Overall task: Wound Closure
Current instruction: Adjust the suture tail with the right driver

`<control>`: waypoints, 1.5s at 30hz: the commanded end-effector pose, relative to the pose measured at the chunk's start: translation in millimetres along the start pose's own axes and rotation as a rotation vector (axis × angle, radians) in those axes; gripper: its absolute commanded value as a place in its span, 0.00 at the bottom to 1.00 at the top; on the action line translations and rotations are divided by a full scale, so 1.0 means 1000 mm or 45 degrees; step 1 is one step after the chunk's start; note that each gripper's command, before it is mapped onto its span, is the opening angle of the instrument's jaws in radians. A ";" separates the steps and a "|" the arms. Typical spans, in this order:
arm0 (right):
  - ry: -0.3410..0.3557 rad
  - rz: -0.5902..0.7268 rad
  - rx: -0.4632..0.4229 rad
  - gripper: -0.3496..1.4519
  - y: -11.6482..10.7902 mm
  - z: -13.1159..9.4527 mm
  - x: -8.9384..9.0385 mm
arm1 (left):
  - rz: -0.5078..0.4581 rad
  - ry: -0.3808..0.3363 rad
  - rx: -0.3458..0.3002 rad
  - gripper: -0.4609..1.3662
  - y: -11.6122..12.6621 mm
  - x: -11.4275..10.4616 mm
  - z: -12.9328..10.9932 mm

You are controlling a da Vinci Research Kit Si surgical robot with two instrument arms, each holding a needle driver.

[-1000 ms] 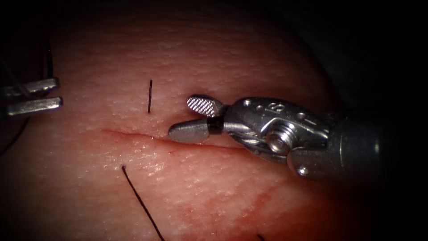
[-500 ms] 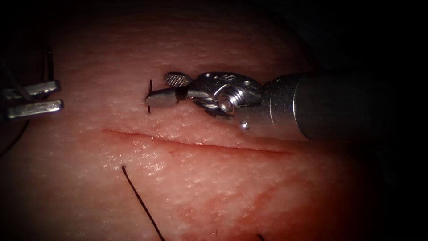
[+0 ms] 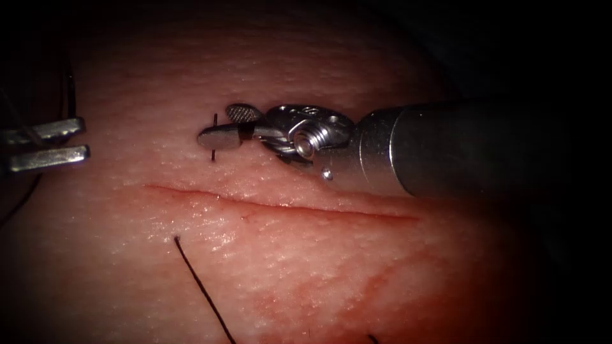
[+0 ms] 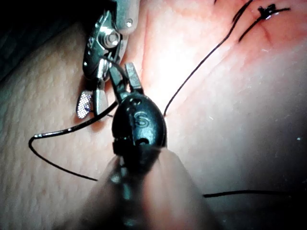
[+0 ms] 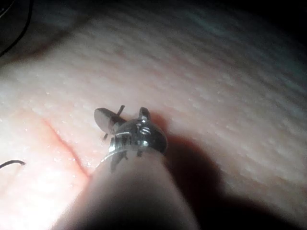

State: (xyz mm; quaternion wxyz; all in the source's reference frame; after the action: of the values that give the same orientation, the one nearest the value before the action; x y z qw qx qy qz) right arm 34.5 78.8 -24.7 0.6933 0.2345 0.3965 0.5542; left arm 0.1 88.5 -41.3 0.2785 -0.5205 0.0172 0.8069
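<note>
Your right claw [image 3: 220,130] stands with its jaws apart astride the thread tail, a short upright sliver poking from the tissue [image 3: 306,267] above the cut [image 3: 280,207], centre-left of frame. Your left claw [image 3: 48,143], far left, looks slightly apart; what it holds, I cannot tell.

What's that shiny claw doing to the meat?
That is the right tool, a small robot pincer. Its jaws are open around a thin dark thread tail that sticks out of the tissue just above the cut. It has not gripped the thread tail yet. Black thread goes into the tissue below the cut. The left tool sits off at the left with thread running past it. I can't tell whether it holds the thread.
</note>
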 end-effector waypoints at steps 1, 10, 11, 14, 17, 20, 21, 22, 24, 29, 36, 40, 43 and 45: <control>-0.003 0.005 0.005 0.71 -0.0001 0.0001 0.0000 | 0.000 -0.002 -0.013 0.06 0.0000 0.0000 0.0000; -0.035 0.157 0.047 0.00 -0.0005 0.0000 -0.0004 | 0.000 -0.002 -0.013 0.06 0.0000 0.0000 -0.0001; -0.038 0.156 0.050 0.00 -0.0007 0.0001 -0.0005 | 0.000 -0.002 -0.013 0.06 0.0000 0.0000 -0.0001; -0.041 0.121 0.054 0.00 -0.0012 0.0000 -0.0003 | 0.000 -0.002 -0.013 0.06 0.0000 0.0000 -0.0001; -0.038 0.056 0.059 0.00 -0.0017 -0.0004 0.0003 | 0.000 -0.002 -0.013 0.06 0.0000 0.0000 -0.0001; -0.019 0.014 0.080 0.00 -0.0021 -0.0010 0.0012 | 0.001 -0.002 -0.013 0.06 0.0000 -0.0001 0.0000; -0.001 -0.010 0.097 0.00 -0.0023 -0.0013 0.0018 | 0.002 -0.001 -0.013 0.06 0.0000 -0.0002 0.0000; 0.005 -0.014 0.102 0.00 -0.0023 -0.0014 0.0020 | 0.002 -0.001 -0.013 0.06 0.0000 -0.0002 0.0000; 0.021 -0.043 0.120 0.00 -0.0026 -0.0018 0.0027 | 0.003 0.000 -0.012 0.06 0.0000 -0.0004 0.0000; 0.092 -0.104 0.136 0.00 -0.0031 -0.0028 0.0042 | 0.007 -0.006 -0.014 0.06 0.0000 -0.0007 0.0000; 0.165 -0.180 0.158 0.00 -0.0035 -0.0038 0.0054 | 0.008 -0.005 -0.013 0.06 0.0000 -0.0008 0.0001; 0.180 -0.217 0.155 0.00 -0.0036 -0.0041 0.0059 | 0.016 -0.005 -0.013 0.06 0.0000 -0.0008 0.0001; 0.197 -0.228 0.149 0.00 -0.0036 -0.0042 0.0061 | 0.016 -0.005 -0.013 0.06 0.0000 -0.0008 0.0001; 0.201 -0.233 0.149 0.00 -0.0036 -0.0043 0.0063 | 0.016 -0.005 -0.013 0.06 0.0000 -0.0008 0.0001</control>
State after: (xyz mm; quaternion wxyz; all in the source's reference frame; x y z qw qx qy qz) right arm 33.5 83.4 -31.9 0.6932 0.1925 0.5026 0.4793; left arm 0.2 88.2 -40.6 0.2732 -0.5190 0.0194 0.8097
